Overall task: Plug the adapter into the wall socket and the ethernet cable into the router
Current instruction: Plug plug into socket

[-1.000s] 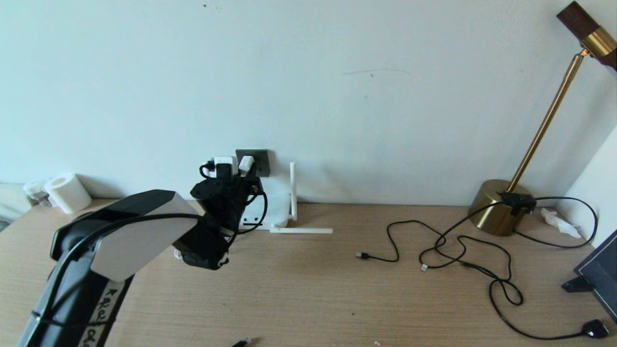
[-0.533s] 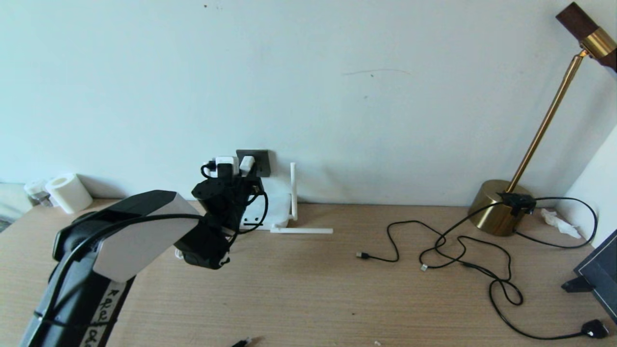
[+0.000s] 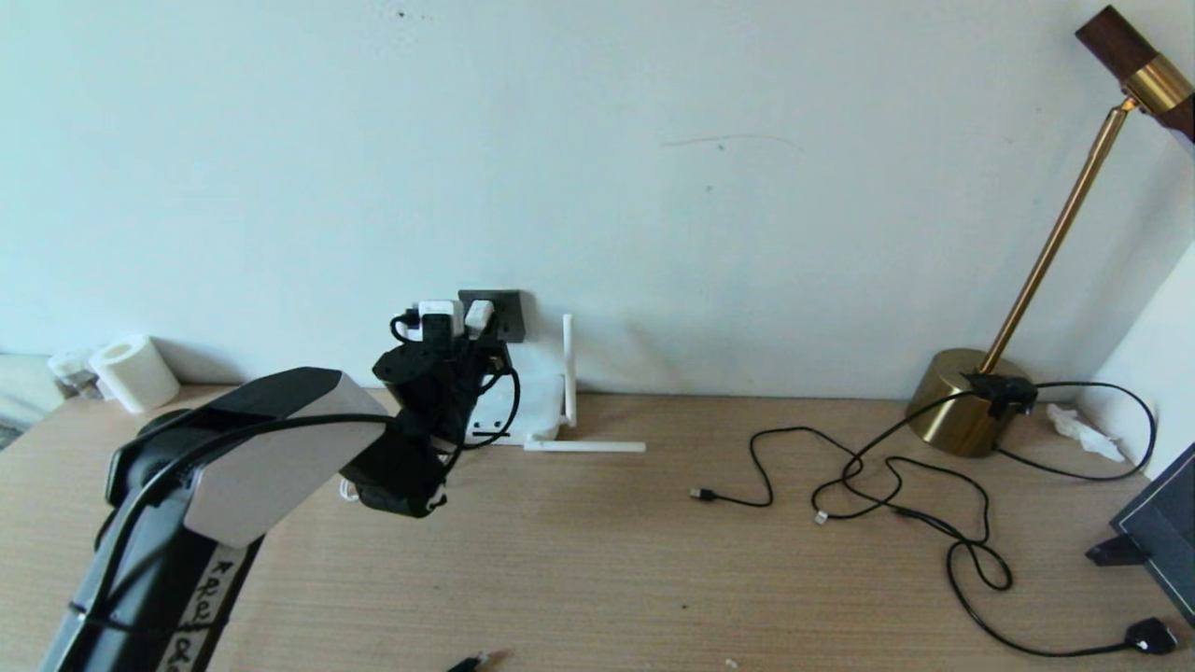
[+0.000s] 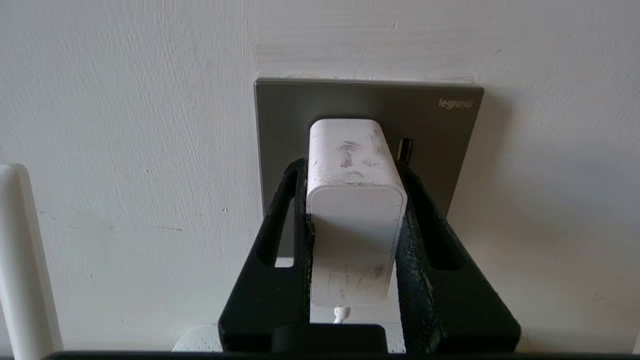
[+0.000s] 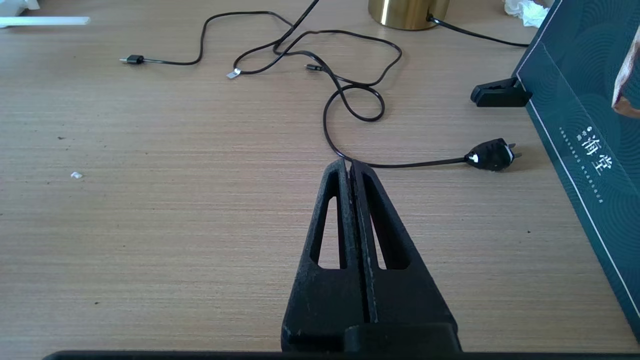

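My left gripper (image 4: 352, 200) has its jaws clamped on the adapter (image 4: 356, 210), whose front end meets the wall socket (image 4: 370, 105) at about ten o'clock on the tabletop (image 3: 597, 560). The router (image 3: 532, 411) sits just below the socket. My right gripper (image 5: 349, 167) hovers over bare tabletop, jaws fully closed and empty.

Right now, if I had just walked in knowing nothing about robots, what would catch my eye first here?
Probably the left gripper, whose black fingers pinch the white adapter right up against the dark grey wall socket at the back of the desk. Next, the tall brass lamp on the right, with thin black cables sprawled across the wooden desk before it.
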Available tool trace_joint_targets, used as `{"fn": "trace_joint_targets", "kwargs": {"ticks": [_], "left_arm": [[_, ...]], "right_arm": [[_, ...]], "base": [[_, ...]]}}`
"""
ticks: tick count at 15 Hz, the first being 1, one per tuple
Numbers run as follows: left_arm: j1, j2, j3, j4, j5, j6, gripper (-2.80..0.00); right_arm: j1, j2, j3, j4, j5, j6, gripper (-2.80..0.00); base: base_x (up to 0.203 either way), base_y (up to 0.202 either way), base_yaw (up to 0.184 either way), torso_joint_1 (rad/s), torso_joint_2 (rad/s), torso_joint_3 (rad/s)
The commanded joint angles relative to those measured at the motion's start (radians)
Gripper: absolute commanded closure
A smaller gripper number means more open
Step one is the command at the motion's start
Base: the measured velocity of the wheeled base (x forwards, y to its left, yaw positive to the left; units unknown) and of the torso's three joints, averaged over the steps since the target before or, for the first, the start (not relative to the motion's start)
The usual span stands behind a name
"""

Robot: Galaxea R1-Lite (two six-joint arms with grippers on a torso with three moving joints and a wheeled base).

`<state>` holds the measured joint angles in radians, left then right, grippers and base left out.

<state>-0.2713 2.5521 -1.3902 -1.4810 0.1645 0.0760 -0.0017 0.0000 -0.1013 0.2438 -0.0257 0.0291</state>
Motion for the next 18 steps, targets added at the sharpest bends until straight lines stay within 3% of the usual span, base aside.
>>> {"fn": "trace_joint_targets", "kwargs": {"ticks": [1,18], "left_arm": [[0.003,0.005,-0.004,-0.005,0.001,0.0,0.0],[0.009,0.005,-0.004,0.007,0.0,0.001,0.0]], "right_arm": [[0.0,0.0,0.0,0.002,0.001,0.0,0.0],[0.0,0.0,0.0,0.002,0.0,0.0,0.0]], "base": [[0.0,0.0,0.0,0.0,0.0,0.0],[0.0,0.0,0.0,0.0,0.0,0.0]]}}
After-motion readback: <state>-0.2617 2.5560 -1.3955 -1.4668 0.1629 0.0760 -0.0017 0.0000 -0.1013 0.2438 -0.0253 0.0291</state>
